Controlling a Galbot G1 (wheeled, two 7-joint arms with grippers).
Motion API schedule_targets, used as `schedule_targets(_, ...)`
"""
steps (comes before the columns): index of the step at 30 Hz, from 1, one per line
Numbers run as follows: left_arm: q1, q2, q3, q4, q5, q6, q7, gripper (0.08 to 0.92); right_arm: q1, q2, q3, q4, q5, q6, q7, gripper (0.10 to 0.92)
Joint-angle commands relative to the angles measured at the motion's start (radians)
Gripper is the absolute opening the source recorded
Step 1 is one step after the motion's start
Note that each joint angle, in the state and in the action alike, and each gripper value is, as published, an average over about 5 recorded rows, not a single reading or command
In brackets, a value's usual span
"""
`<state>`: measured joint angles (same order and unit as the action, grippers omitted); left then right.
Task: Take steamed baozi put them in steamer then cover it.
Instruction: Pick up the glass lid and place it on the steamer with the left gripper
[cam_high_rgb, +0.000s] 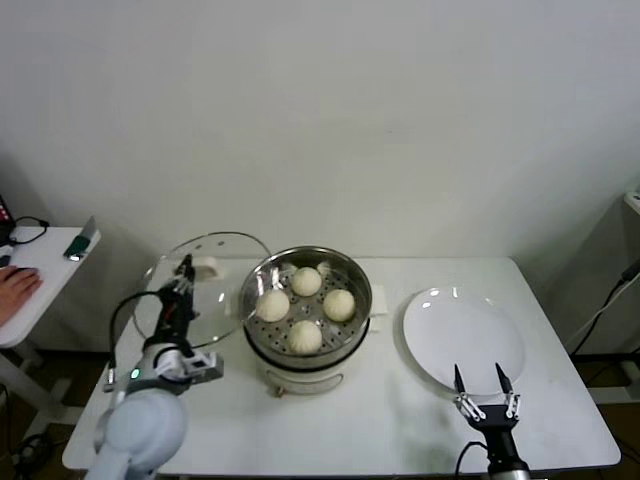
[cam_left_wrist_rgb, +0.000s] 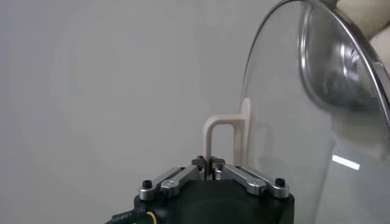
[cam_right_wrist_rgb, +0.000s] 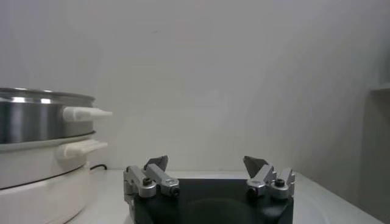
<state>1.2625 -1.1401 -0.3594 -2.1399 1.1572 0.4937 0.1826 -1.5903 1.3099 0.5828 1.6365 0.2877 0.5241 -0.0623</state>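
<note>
Several cream-white baozi (cam_high_rgb: 305, 305) sit in the shiny steamer basket (cam_high_rgb: 358, 283) on its cream pot base (cam_high_rgb: 300, 375) at the table's middle. My left gripper (cam_high_rgb: 183, 265) is shut on the cream handle (cam_left_wrist_rgb: 219, 131) of the glass cover (cam_high_rgb: 215, 262) and holds it roughly level, lifted, just left of the steamer. The cover's glass (cam_left_wrist_rgb: 304, 115) and metal rim fill one side of the left wrist view. My right gripper (cam_high_rgb: 481, 382) is open and empty near the table's front right. The steamer wall (cam_right_wrist_rgb: 30, 115) and its side handles show in the right wrist view.
A flat white plate (cam_high_rgb: 463, 340) lies empty right of the steamer, just behind my right gripper (cam_right_wrist_rgb: 207, 163). A side table (cam_high_rgb: 30, 285) with a person's hand stands at far left. The wall is close behind the table.
</note>
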Motion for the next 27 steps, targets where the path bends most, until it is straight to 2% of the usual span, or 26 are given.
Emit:
schedule_targets(1, -0.126, -0.104, 0.26, 0.012, 0.169, 0.086, 0.092, 0.134, 0.002, 0.002, -0.002, -0.001, -0.002, 0.004, 0.001, 0.823)
schedule_targets(17, -0.188, -0.303, 0.385, 0.151, 0.344, 0.095, 0.102, 0.134, -0.002, -0.011, 0.006, -0.012, 0.016, 0.027, 0.006, 0.823)
schedule_targets(27, -0.182, -0.348, 0.394, 0.214, 0.411, 0.082, 0.08, 0.134, -0.004, -0.014, 0.005, -0.019, 0.024, 0.035, 0.008, 0.823)
